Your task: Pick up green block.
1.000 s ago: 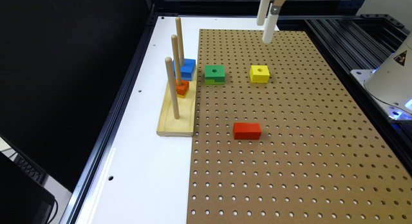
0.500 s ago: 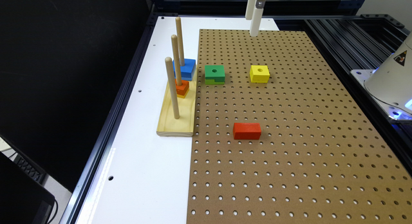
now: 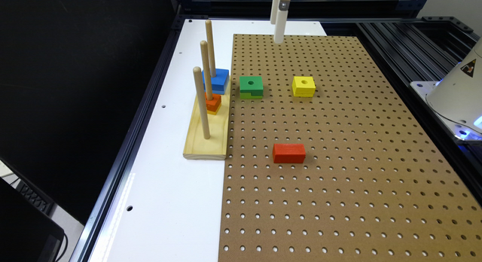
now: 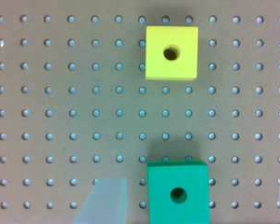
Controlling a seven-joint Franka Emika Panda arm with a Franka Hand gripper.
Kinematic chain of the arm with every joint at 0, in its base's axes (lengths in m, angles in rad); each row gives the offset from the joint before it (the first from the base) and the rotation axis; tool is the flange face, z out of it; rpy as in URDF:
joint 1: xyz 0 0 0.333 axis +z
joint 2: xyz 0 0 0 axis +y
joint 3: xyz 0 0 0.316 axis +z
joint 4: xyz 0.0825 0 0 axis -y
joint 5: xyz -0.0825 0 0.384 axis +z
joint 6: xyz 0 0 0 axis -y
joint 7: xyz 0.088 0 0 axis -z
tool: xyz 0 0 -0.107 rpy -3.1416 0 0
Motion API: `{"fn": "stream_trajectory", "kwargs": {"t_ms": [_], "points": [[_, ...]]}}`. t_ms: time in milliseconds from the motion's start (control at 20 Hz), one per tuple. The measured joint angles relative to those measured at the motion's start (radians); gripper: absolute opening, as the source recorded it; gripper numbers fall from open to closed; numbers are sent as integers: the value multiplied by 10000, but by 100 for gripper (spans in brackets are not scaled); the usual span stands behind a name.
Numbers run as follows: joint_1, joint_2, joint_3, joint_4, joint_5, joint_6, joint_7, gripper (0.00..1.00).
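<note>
So the small square green block with the round centre hole (image 3: 251, 86) is sitting on top of a lime-green block on the brown perforated pegboard (image 3: 339, 171), right by the board's edge next to the pale wooden peg stand (image 3: 206, 141). In the exterior view the square yellow holed block (image 3: 303, 86) is at its 3 o'clock, a little way off, not touching. A solid red rectangular block (image 3: 289, 153) lies well apart at roughly 5 o'clock from the green one. On the stand, a blue block (image 3: 216, 80) and a smaller orange block (image 3: 212, 102) are threaded on the pegs.

The white end effector (image 3: 278, 32) hangs up in the air over the far end of the pegboard, about 1 o'clock from the green block. From the wrist view its translucent fingers (image 4: 105, 200) are spread wide apart with nothing between them. The green block (image 4: 178, 193) shows just beside one finger there, with the yellow block (image 4: 171, 52) beyond. The white counter (image 3: 165, 201) runs alongside the pegboard.
</note>
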Motion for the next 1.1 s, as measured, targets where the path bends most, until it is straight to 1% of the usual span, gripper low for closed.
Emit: {"fn": "stream_trajectory", "kwargs": {"t_ms": [100,500,750,1100], "points": [[-1,67,0,58,0,0,0,100],[-5,67,-1,81,-1,0,0,100],[-6,93,0,192,-1,0,0,100],[-16,364,-1,455,-6,0,0,100]]}}
